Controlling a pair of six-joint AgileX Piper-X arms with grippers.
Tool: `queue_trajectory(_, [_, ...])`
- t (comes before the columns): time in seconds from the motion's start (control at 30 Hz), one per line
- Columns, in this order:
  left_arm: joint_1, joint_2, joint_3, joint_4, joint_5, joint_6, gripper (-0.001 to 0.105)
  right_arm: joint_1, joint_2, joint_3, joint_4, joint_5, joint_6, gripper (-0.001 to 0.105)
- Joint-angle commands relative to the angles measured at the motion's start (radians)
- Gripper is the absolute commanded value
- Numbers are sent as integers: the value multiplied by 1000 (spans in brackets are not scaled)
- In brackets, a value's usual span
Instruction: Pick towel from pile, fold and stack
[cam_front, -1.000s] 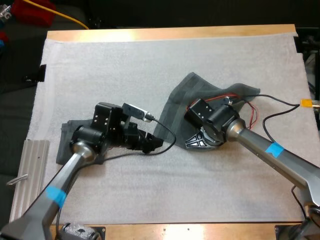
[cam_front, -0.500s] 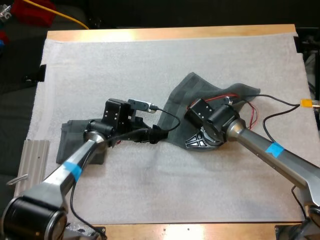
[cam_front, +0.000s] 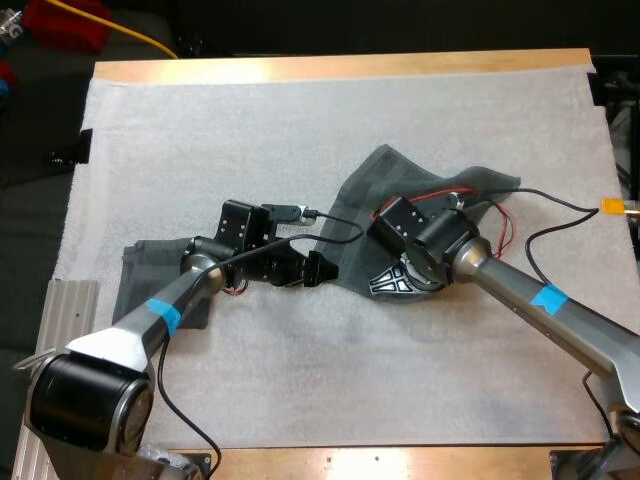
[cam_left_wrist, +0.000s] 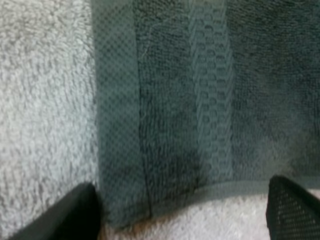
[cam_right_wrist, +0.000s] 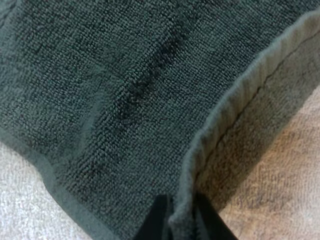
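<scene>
A dark grey-green towel (cam_front: 400, 185) lies crumpled and partly spread at the mat's middle right. My right gripper (cam_front: 397, 281) sits at its near edge. In the right wrist view the right gripper (cam_right_wrist: 181, 221) is shut on the towel's raised hem (cam_right_wrist: 235, 100). My left gripper (cam_front: 320, 268) has reached the towel's left corner. In the left wrist view the left gripper (cam_left_wrist: 180, 215) is open, its fingers (cam_left_wrist: 65, 215) standing on either side of the towel's corner (cam_left_wrist: 200, 110). A folded towel (cam_front: 145, 275) lies at the left, partly under my left arm.
A ribbed metal plate (cam_front: 55, 350) lies off the mat's lower left edge. The white mat (cam_front: 330, 370) has open room along the front and across the far left.
My left arm has come down, lowering its gripper at the crumpled towel's left corner. The right arm and towel have stayed still.
</scene>
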Motion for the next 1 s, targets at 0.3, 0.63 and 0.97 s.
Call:
queue_trajectory(0.3, [-5, 20, -29, 32, 56, -49, 54, 1, -14, -2, 0, -4, -4, 1])
queue_trajectory(0.63, [-5, 23, -34, 40, 8, -57, 13, 1, -14, -2, 1, -8, -4, 1])
queue_trajectory(0.97, [-5, -30, -34, 79, 4, -17, 0, 1, -37, -2, 1, -9, -6, 1])
